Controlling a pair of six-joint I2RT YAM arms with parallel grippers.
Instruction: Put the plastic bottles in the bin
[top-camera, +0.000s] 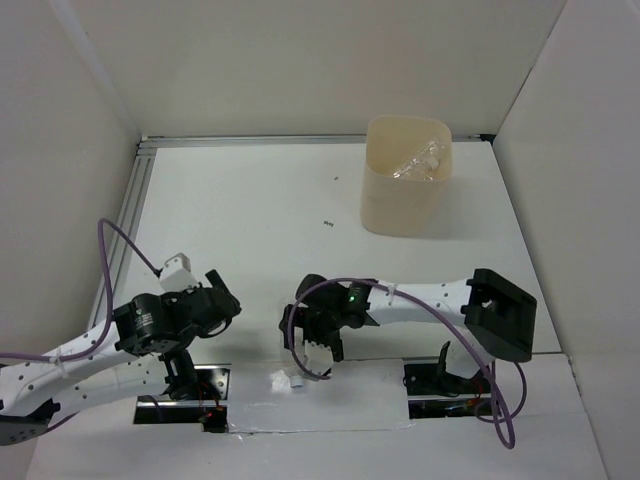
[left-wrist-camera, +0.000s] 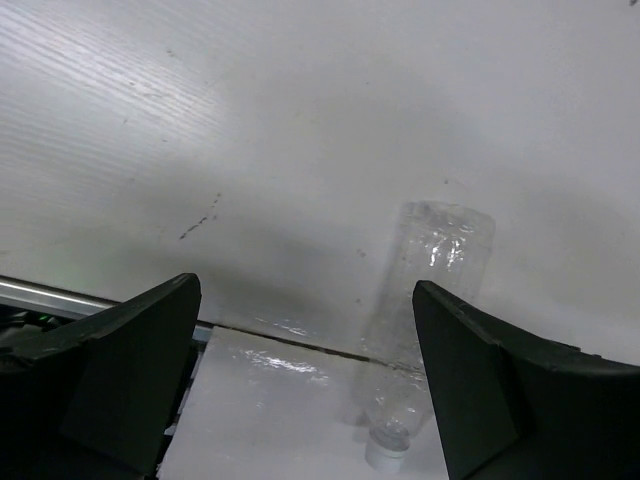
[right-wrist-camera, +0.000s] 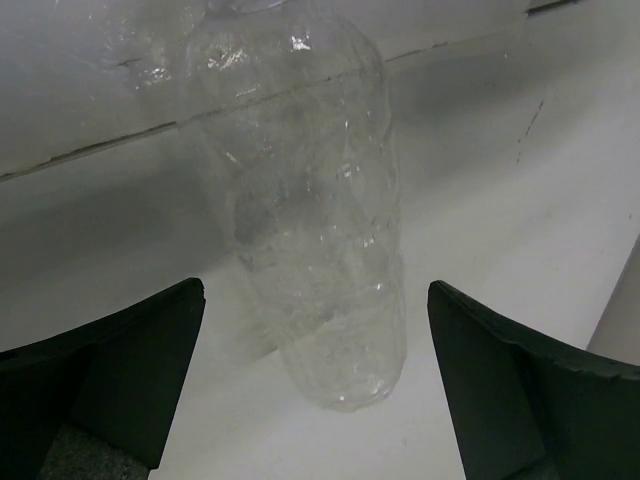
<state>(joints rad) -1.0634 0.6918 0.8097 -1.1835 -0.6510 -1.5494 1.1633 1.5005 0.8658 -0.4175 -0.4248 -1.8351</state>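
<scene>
One bottle (top-camera: 421, 160) is seen in the bin (top-camera: 404, 212); another bottle (right-wrist-camera: 310, 230), well apart, is straddled by the spread right tool (right-wrist-camera: 315, 295).

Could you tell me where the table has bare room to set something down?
Bare: the table from the left rail to the bin. Crowded: the near edge, where a plastic bottle lies by the right gripper.

Bright, even light; soft shadows; wrist views fairly sharp.
</scene>
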